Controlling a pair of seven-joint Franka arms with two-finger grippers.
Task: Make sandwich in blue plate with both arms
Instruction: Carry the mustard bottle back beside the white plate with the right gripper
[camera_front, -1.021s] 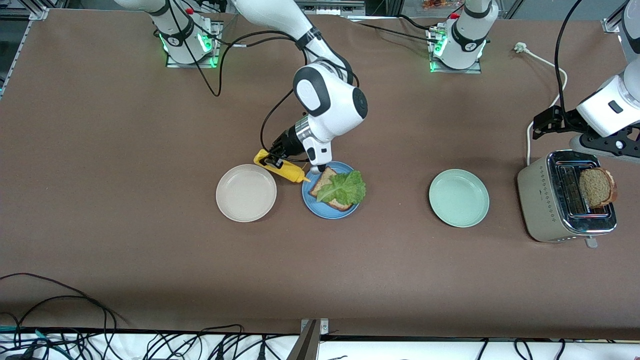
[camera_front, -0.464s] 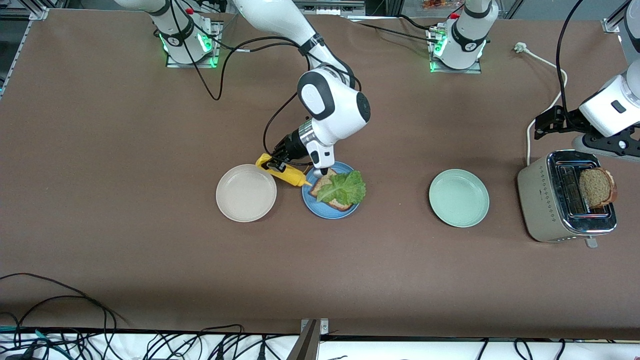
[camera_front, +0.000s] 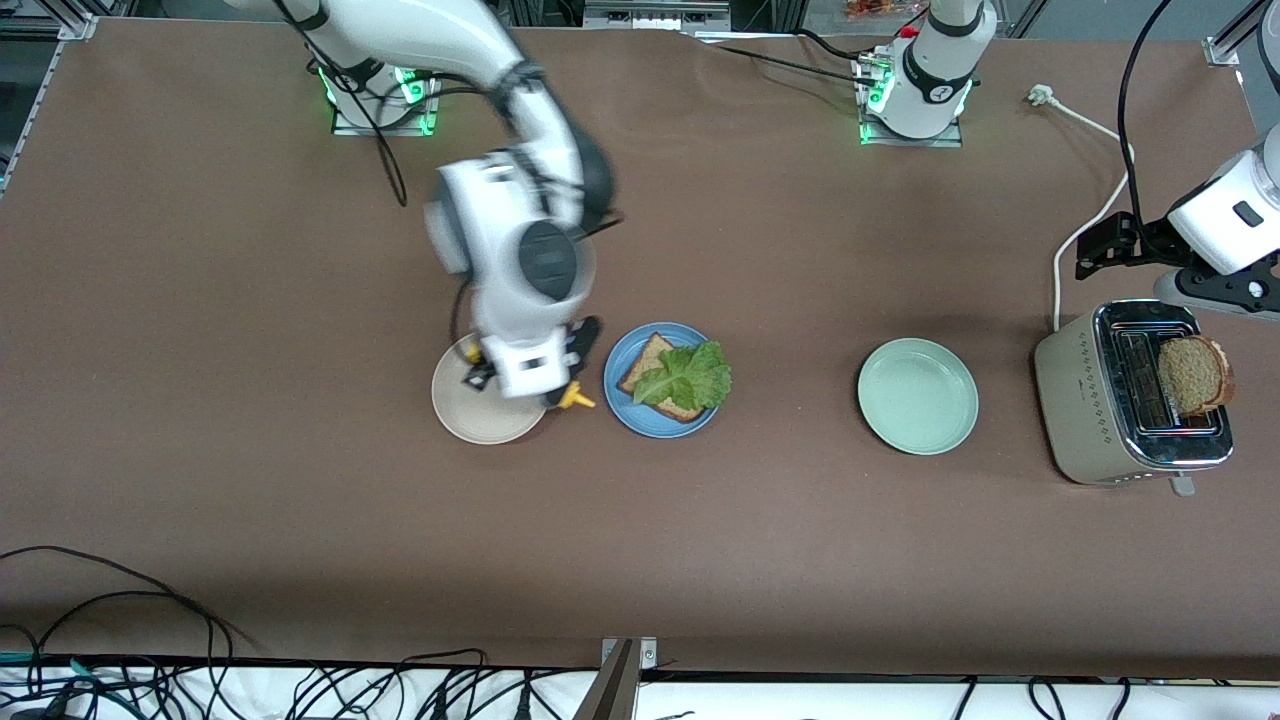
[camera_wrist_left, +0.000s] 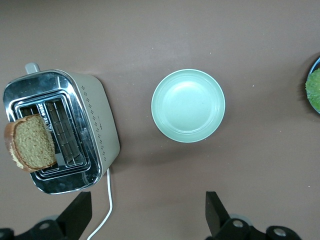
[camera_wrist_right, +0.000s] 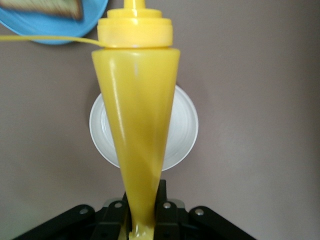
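Holding a yellow squeeze bottle (camera_wrist_right: 137, 125), the right gripper (camera_wrist_right: 142, 212) hangs over the beige plate (camera_front: 470, 412), beside the blue plate (camera_front: 615, 405).

The blue plate carries 1 bread slice (camera_front: 645, 365) with a lettuce leaf (camera_front: 690, 375) on top; the mint-green plate (camera_front: 918, 396) carries nothing. A toaster (camera_front: 1085, 410) at the left arm's end holds 1 more slice (camera_front: 1193, 374) standing in a slot. The right gripper's fingers pinch the bottle's base, nozzle pointing toward the blue plate. The left gripper (camera_wrist_left: 145, 220), fingers spread wide, hangs above the table by the toaster.
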